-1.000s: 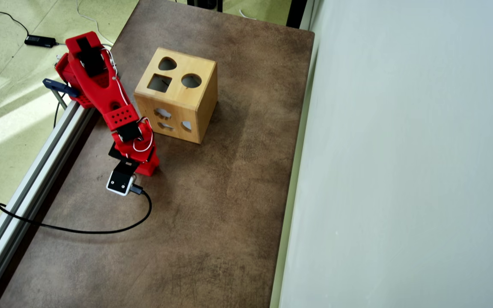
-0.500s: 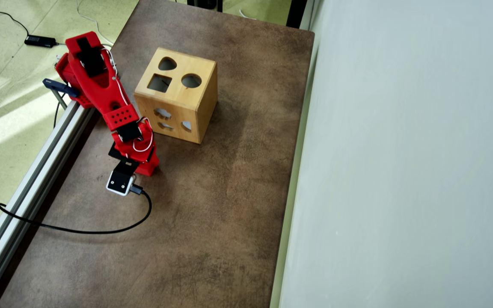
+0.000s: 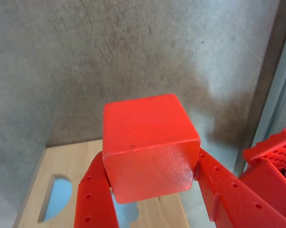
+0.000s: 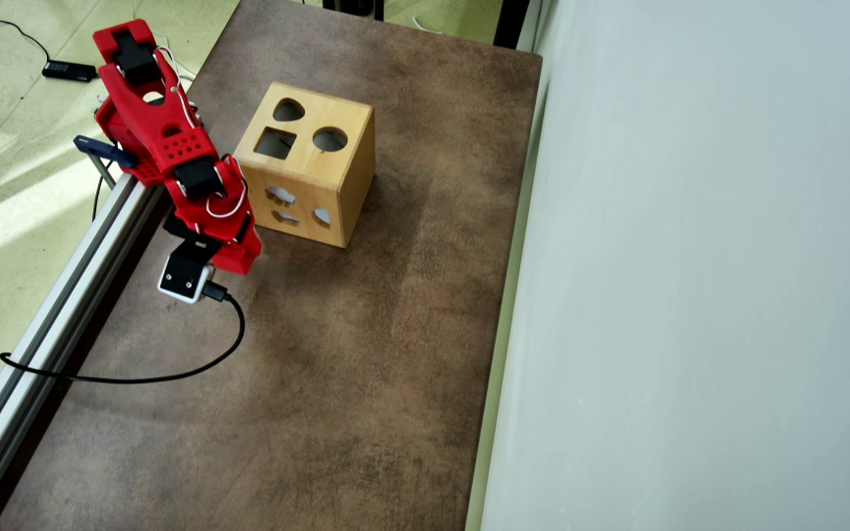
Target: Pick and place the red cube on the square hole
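In the wrist view the red cube (image 3: 150, 142) fills the middle, clamped between my gripper's (image 3: 151, 164) two red fingers (image 3: 93, 194). Below and left of it lies a face of the light wooden box (image 3: 71, 161) with cut-outs. In the overhead view my gripper (image 4: 242, 258) hangs beside the box's (image 4: 336, 173) near left corner, and the cube is hidden under the arm. The square hole (image 4: 275, 143) is in the box's top face, up and right of the gripper, next to a round hole (image 4: 330, 139) and a heart-shaped hole (image 4: 288, 110).
An aluminium rail (image 4: 63, 295) runs along the brown table's left edge, where the arm's base is clamped. A black cable (image 4: 137, 377) loops from the wrist camera (image 4: 185, 279) across the table. A pale wall (image 4: 690, 295) borders the table on the right.
In the overhead view the arm has drawn back toward the upper left, and the gripper and wrist camera now sit closer to the box's left side. The box has not moved.
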You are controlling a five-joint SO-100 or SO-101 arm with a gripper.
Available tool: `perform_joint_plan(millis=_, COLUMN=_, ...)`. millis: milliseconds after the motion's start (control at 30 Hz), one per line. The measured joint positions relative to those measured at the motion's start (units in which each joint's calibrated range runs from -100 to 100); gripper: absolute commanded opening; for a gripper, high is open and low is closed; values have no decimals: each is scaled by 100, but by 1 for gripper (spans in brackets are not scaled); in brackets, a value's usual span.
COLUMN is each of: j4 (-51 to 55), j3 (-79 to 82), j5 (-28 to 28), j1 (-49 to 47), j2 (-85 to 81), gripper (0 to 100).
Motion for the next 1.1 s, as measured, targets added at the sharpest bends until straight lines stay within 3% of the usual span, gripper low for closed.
perform_joint_plan(millis=333, j4=912, j3=0, j5=-366, j1=-14, j2=-1280, gripper=5)
perform_joint_plan(millis=633, j4=969, j3=0, j5=-669, j1=-50, j2=-2500, gripper=5)
perform_joint_plan(millis=1100, j4=993, j3=0, j5=-1382, j1=-1718, j2=-3729, gripper=5)
